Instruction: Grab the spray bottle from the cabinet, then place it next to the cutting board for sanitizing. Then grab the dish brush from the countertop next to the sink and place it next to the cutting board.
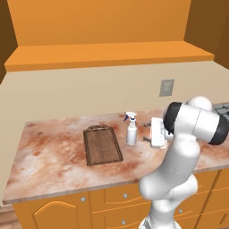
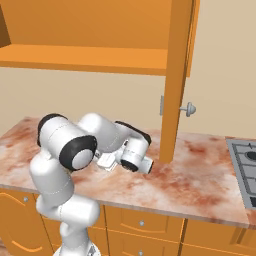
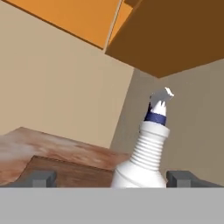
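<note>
Gripper (image 3: 112, 177) jaws stand wide apart on either side of the spray bottle (image 1: 131, 129), which sits upright on the countertop (image 1: 53, 152) just beside the cutting board (image 1: 102, 145). With the bottle apparently placed, back the hand straight away without tipping it, then go for the dish brush.

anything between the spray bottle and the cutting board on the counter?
Nothing. In the left base view only a bare strip of countertop separates the upright spray bottle from the cutting board; they stand close but apart.
</note>
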Robot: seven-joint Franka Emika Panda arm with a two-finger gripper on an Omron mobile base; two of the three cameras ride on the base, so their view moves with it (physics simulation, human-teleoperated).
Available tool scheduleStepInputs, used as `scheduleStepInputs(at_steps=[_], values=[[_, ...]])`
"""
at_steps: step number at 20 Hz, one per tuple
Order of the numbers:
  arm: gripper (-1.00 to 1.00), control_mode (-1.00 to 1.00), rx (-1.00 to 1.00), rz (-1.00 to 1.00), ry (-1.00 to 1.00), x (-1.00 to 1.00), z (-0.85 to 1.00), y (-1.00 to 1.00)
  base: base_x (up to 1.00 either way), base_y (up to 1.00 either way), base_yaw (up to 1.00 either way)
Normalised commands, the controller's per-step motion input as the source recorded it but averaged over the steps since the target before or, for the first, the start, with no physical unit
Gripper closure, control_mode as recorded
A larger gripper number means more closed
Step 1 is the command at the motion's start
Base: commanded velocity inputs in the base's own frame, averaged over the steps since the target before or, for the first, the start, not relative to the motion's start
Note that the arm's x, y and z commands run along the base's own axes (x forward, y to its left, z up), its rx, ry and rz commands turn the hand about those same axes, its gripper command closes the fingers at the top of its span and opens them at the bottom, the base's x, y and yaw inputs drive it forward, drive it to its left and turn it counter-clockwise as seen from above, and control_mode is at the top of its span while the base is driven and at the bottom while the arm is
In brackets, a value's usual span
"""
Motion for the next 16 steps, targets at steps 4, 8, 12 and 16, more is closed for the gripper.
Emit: scheduleStepInputs(at_steps=[4, 8, 12, 16], values=[[-1.0, -1.0, -0.03, -0.35, 0.17, -0.57, 0.7, -0.1, 0.0, 0.0, 0.0], [-1.0, -1.0, -0.02, -0.31, 0.24, -0.33, 1.0, -0.11, 0.0, 0.0, 0.0], [-1.0, -1.0, -0.04, -0.3, 0.25, -0.39, 0.98, -0.01, 0.0, 0.0, 0.0], [-1.0, -1.0, -0.09, -0.28, 0.6, -0.34, 0.5, -0.03, 0.0, 0.0, 0.0]])
